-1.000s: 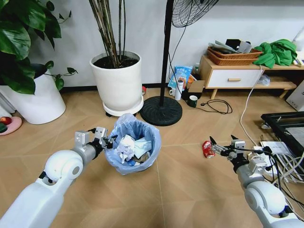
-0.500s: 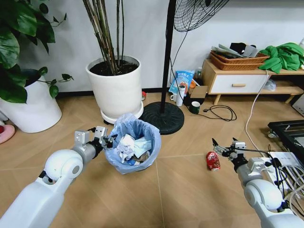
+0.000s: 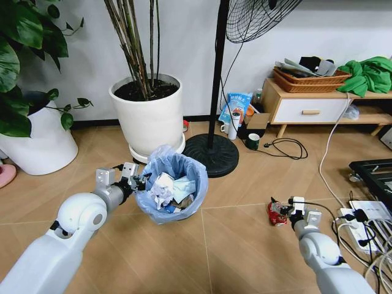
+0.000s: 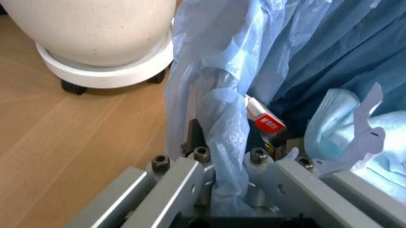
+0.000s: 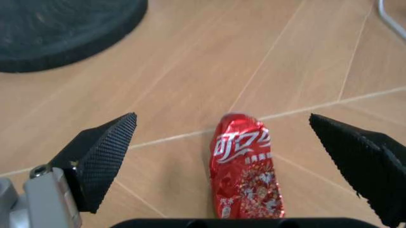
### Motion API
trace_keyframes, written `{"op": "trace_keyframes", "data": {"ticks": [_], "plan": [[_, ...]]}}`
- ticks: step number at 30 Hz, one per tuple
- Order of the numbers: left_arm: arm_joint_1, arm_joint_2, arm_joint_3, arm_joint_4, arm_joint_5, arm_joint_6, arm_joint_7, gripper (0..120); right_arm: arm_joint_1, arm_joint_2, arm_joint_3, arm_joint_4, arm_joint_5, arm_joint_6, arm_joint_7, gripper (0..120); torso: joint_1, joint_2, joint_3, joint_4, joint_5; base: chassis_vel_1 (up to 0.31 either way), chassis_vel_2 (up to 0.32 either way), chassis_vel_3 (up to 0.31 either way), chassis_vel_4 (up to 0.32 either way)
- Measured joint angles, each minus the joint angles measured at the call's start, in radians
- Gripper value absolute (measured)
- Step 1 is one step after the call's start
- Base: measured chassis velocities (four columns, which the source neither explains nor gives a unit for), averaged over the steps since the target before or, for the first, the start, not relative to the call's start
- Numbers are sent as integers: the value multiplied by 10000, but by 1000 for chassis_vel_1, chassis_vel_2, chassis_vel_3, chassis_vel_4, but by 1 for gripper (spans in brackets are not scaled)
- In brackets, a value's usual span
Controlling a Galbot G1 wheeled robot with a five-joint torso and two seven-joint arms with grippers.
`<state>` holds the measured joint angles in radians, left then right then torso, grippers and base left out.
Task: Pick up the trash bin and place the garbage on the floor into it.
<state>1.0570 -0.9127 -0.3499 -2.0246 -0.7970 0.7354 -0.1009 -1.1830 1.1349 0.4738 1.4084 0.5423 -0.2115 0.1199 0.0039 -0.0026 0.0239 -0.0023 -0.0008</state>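
Crushed red can (image 5: 246, 174) glossy metal; bin liner (image 4: 219, 109) crinkly translucent plastic; floor (image 5: 190, 71) matt wood-look.

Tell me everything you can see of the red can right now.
The crushed red can is dented shiny metal with white lettering, lying on its side on the tan wood floor. The right gripper is open, a dark ridged pad on either side of the can, neither touching it. It lies to the right of the trash bin.

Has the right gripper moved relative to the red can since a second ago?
Yes. The right gripper has come down toward the floor and now straddles the crushed red can, fingers open on either side.
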Motion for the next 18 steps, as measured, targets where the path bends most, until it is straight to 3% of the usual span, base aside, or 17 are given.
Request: {"op": "trace_keyframes", "data": {"ticks": [9,18], "plan": [[-76,-28,67,98,14,0,72,0,1127,272,-348,-2406,-337,247,-629,100,0,0,0,1,-1,0,0,0,0],[-90,-83,138,145,67,0,119,0,1593,611,-428,-3620,-537,410,-861,100,1,0,1,0,-2,0,0,0,0]]}}
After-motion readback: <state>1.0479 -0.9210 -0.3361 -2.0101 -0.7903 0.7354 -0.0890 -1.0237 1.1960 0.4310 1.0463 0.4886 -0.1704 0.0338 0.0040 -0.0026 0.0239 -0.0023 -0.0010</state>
